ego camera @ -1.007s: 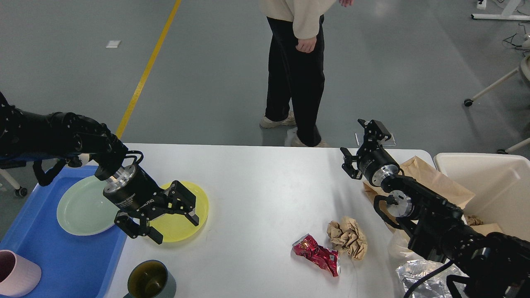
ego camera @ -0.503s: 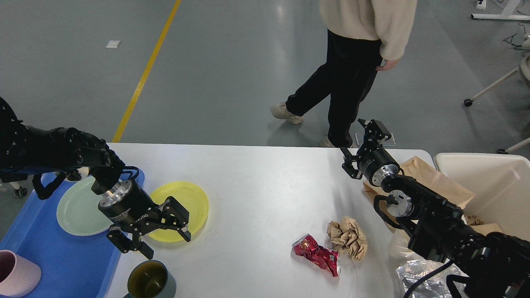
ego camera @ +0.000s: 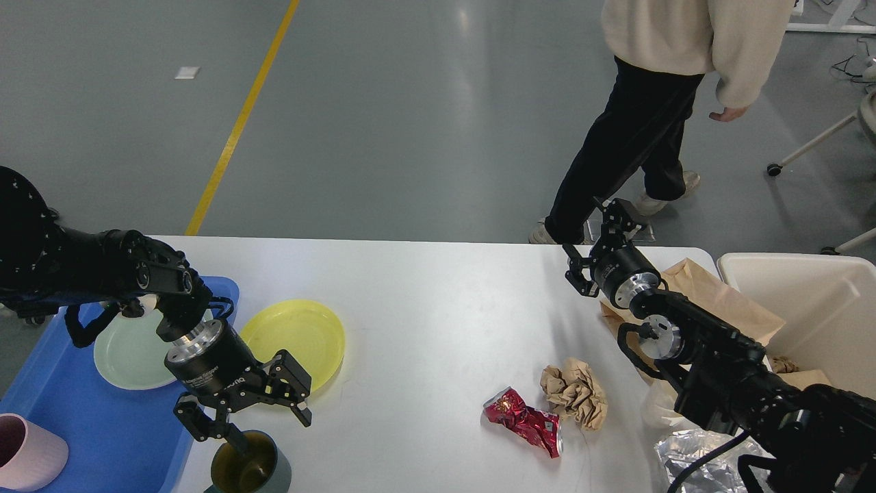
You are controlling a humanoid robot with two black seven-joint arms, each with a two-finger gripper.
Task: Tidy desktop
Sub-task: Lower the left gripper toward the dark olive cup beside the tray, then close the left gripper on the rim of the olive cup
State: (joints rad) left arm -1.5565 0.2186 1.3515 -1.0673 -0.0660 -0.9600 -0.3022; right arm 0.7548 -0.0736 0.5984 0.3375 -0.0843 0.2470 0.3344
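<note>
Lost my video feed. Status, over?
Left claw open, over the grey cup. Right claw open, idle. Desktop uncleared: yellow plate, red wrapper, paper wad.

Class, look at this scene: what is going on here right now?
A two-armed robot is tidying the desktop. Its left end effector, open, hangs over the dark cup near the yellow plate. The right end effector is raised, holding nothing. A crushed red wrapper and crumpled paper wait.

Left gripper (ego camera: pixel 254 424) moved from yellow plate (ego camera: pixel 295 338) down over cup (ego camera: pixel 248 470), person (ego camera: pixel 657 103) walked right
</note>
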